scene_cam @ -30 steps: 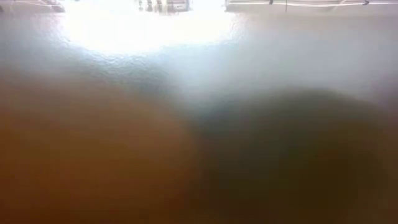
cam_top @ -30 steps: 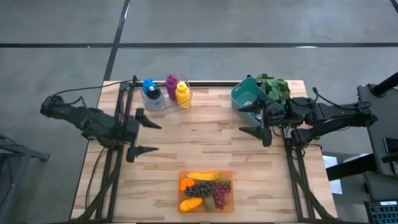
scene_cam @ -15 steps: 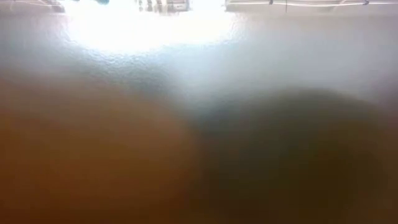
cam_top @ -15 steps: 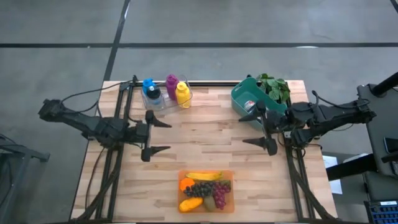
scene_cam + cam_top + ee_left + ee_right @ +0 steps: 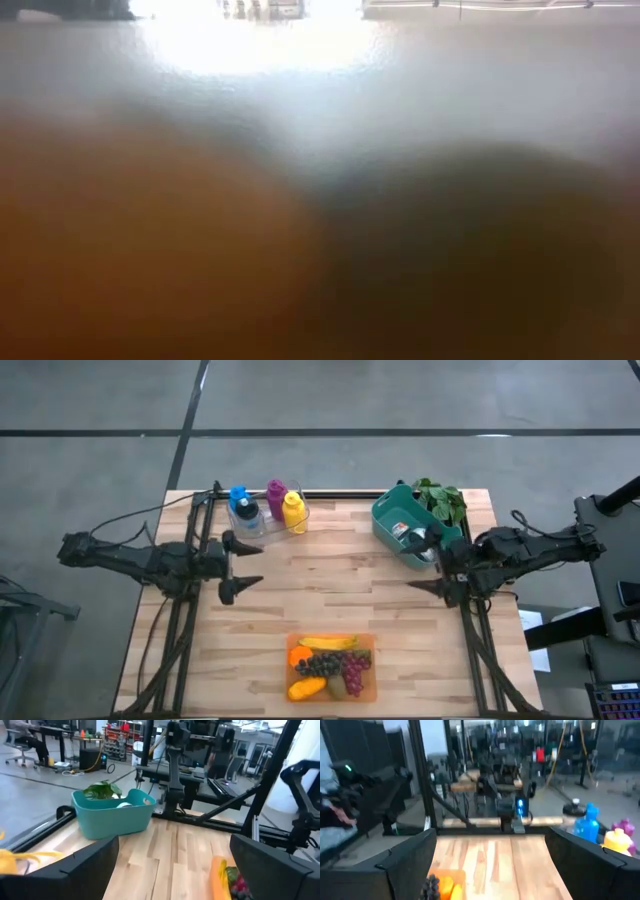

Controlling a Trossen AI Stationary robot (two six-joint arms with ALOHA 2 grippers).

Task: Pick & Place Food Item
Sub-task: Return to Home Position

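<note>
An orange tray [image 5: 332,667] near the table's front edge holds the food: a banana [image 5: 328,644], dark grapes [image 5: 325,663] and orange pieces. The tray's fruit also shows in the left wrist view [image 5: 226,876] and the right wrist view [image 5: 440,887]. A teal basket [image 5: 403,520] with leafy greens [image 5: 441,500] stands at the far right. My left gripper [image 5: 243,565] hovers open at the table's left side, pointing level toward the middle. My right gripper [image 5: 428,565] hovers open at the right side, just in front of the basket, facing the left one. Neither holds anything.
A clear holder with blue, magenta and yellow bottles [image 5: 266,508] stands at the far left of the table. Bare wood [image 5: 330,575] lies between the grippers. The low view is filled by blurred orange and dark shapes close to the lens.
Both grippers have sunk lower and stayed open. The right gripper has drawn back toward the table's right edge. The left gripper went a little toward the middle, then came back, and ends slightly nearer the far edge. The food and the basket have not moved.
</note>
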